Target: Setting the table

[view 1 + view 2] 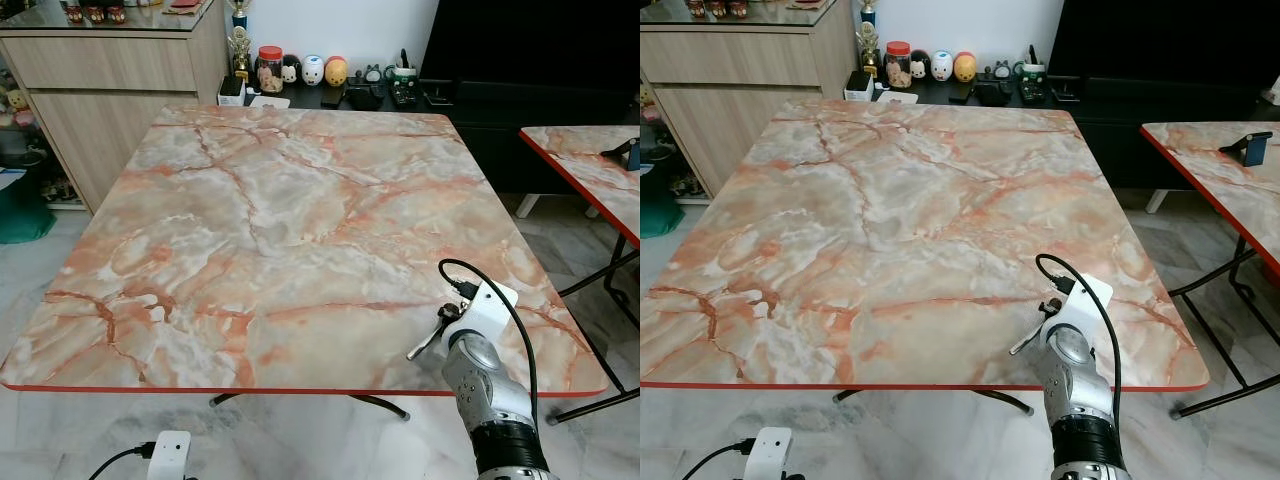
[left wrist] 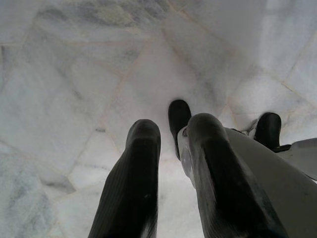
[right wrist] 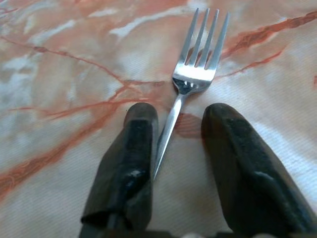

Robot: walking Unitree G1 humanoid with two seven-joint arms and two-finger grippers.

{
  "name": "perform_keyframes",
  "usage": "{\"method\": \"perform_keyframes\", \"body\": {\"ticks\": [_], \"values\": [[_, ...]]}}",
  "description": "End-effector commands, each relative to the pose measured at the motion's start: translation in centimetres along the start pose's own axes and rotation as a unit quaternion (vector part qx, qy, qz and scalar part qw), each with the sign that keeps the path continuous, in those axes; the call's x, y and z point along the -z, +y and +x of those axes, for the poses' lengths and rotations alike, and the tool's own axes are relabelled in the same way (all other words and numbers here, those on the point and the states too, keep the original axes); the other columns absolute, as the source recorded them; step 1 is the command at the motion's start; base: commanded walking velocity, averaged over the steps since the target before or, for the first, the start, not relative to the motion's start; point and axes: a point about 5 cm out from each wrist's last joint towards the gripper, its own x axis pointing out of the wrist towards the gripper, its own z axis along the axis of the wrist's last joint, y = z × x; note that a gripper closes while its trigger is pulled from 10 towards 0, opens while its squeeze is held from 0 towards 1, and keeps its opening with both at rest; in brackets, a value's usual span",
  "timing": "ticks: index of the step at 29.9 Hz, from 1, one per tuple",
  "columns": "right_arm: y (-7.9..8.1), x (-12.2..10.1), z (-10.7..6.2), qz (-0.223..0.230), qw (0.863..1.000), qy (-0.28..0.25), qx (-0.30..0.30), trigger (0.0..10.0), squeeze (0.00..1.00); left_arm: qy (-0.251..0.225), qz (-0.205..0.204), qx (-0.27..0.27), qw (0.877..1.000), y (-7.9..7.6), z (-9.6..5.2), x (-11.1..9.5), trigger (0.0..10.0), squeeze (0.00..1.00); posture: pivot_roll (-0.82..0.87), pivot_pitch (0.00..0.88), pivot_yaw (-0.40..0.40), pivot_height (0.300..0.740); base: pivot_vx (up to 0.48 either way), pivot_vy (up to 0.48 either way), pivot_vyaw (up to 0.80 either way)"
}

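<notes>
The marble-patterned table (image 1: pixel 270 210) stands in front of me, its top bare apart from one piece of cutlery. My right arm reaches over its front right corner. A silver fork (image 3: pixel 198 64) lies on the tabletop, tines pointing away from the wrist. Its handle runs between the fingers of my right gripper (image 3: pixel 181 116), close against one finger. That gripper is open, with a clear gap on the other side of the handle. From the head the fork (image 1: pixel 422 342) sticks out from under the white wrist. My left gripper (image 2: pixel 173 131) hangs idle over the floor, slightly open and holding nothing.
A second marble table (image 1: pixel 590 170) stands close on the right, with its folding legs on the floor. Behind the table are a wooden sideboard (image 1: pixel 110 90) and a low black shelf (image 1: pixel 350 98) with figurines and a jar. White marble floor lies below.
</notes>
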Motion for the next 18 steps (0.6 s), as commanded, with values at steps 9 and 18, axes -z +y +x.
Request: {"method": "perform_keyframes", "body": {"ticks": [9, 18], "values": [[-1.6, 1.21, 0.48, -0.014, 1.0, 0.017, 0.022, 0.0, 0.0, 0.014, -0.001, 0.009, 1.0, -0.22, -0.04, 0.69, 10.0, 0.0, -0.04, 0.0, -0.079, 0.74, 0.0, 0.0, 0.0], [-1.78, 1.2, 0.68, -0.025, 0.999, 0.011, 0.018, 0.0, 0.0, 0.013, 0.004, 0.011, 1.0, -0.24, -0.04, 0.65, 10.0, 0.0, -0.05, 0.0, -0.069, 0.74, 0.0, 0.0, 0.0]]}}
